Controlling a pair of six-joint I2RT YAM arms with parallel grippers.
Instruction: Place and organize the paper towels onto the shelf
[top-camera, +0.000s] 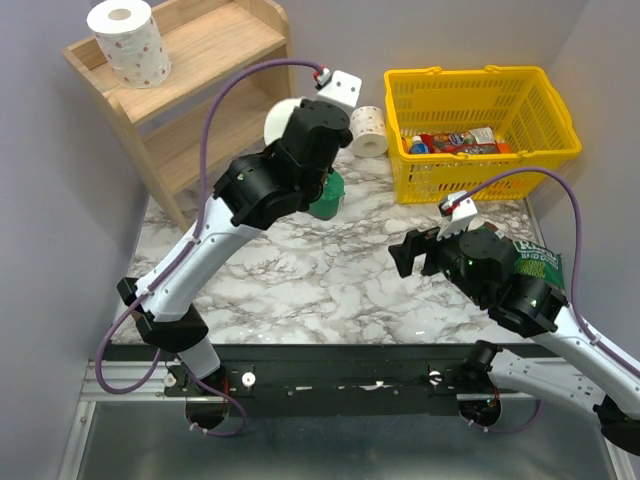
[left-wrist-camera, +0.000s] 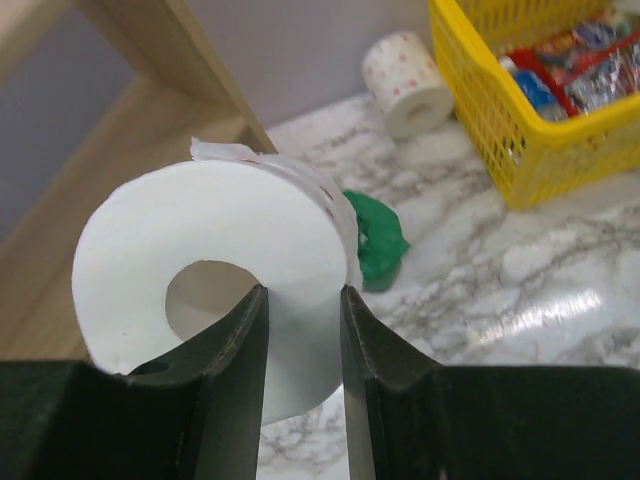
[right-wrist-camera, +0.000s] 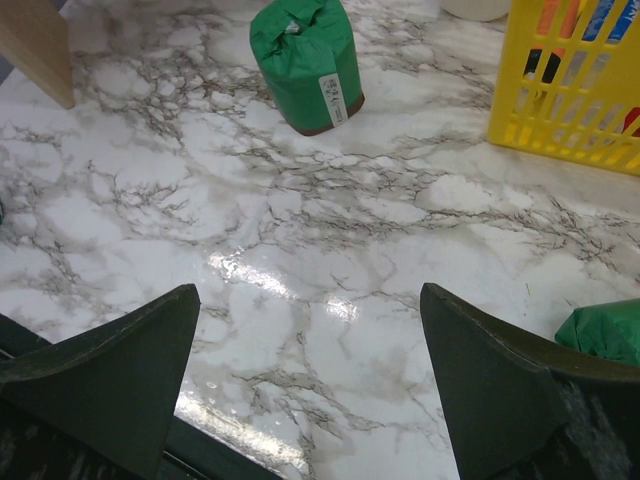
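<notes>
While the left gripper (left-wrist-camera: 303, 350) is clamped on the wall of a white cylindrical paper-towel roll with small pink-red spots (left-wrist-camera: 200, 250) (one finger (left-wrist-camera: 235, 385) inside the hollow core, the other against the outer face), the roll hangs clear of the white marble-patterned desk (top-camera: 330, 270), just in front of the light natural-wood two-tier shelf (top-camera: 215, 50). A second spotted white roll (top-camera: 128, 42) stands upright on the shelf's top tier, at its left end. A third spotted roll (top-camera: 368, 130) lies on its side on the desk, between the shelf and the yellow plastic mesh basket (top-camera: 470, 178), which holds colourful snack packets (top-camera: 455, 143). A dark green roll with a brown end (right-wrist-camera: 305, 60) stands on the desk below the left gripper. The right gripper (right-wrist-camera: 305, 380) hovers over the marble towards the desk's near edge, its fingers spread wide with nothing between them. Beside the right arm lies another green wrapped thing (top-camera: 535, 265); roll or packet, I cannot tell.
</notes>
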